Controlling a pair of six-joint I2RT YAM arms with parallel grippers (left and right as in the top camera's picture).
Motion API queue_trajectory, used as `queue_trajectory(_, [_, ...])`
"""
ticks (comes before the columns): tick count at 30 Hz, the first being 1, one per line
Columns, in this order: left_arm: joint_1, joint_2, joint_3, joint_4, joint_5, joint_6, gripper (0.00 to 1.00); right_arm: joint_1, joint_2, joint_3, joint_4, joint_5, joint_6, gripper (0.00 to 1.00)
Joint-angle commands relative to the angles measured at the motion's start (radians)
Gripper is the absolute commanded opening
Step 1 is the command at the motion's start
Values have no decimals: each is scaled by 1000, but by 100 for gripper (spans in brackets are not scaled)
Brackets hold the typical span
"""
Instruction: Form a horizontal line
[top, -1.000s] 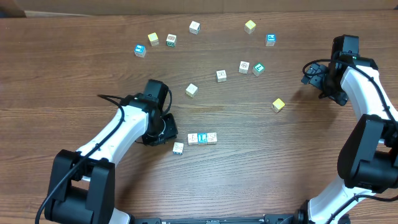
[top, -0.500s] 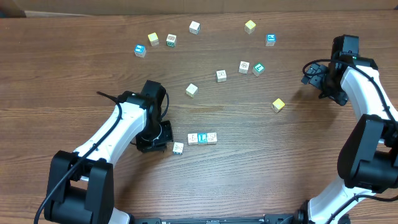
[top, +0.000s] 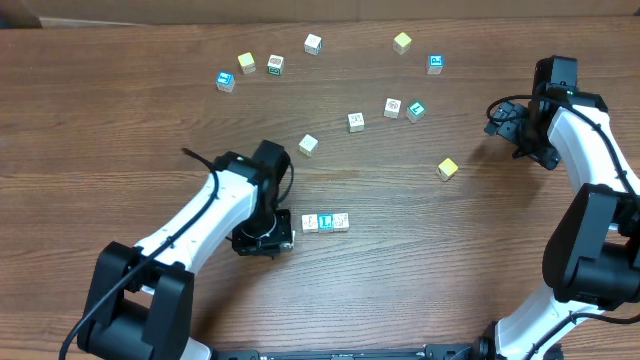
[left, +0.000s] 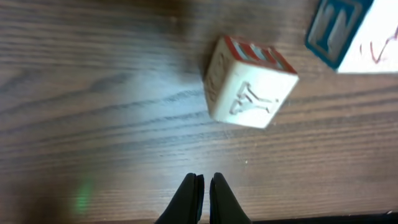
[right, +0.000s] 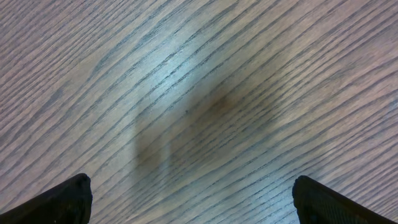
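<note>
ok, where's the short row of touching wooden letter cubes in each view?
Overhead: the row of three touching wooden letter cubes lies lower centre, just right of the left gripper.
Left wrist: only its end shows, cut off at the top right corner.
Right wrist: not in it.
Shared landmark: the left gripper, shut, at bottom centre of the left wrist view.

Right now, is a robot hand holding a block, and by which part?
No, nothing is held. The left gripper is shut on nothing, with a lettered cube lying free ahead of it. The right gripper is open and empty.
</note>
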Motion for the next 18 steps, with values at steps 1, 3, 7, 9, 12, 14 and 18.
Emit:
queue_trajectory(1, [-19, 2, 5, -11, -33, 12, 4, 0, -21, 21, 5, 3, -1, 100])
queue_trajectory(3, [-23, 2, 5, -8, -33, 10, 4, 0, -21, 21, 5, 3, -1, 100])
queue_trajectory(7, [-23, 2, 0, 4, -33, 9, 4, 0, -21, 21, 5, 3, -1, 100])
queue_trajectory(9, [-23, 2, -11, 11, -34, -10, 4, 0, -21, 21, 5, 3, -1, 100])
queue_trajectory(12, [-24, 2, -33, 36, -33, -14, 4, 0, -21, 21, 5, 3, -1, 100])
queue_trajectory(14, [-25, 2, -49, 62, -32, -19, 4, 0, -21, 21, 5, 3, -1, 100])
queue_trajectory(18, [-25, 2, -69, 107, -32, -42, 4, 0, -21, 21, 5, 3, -1, 100])
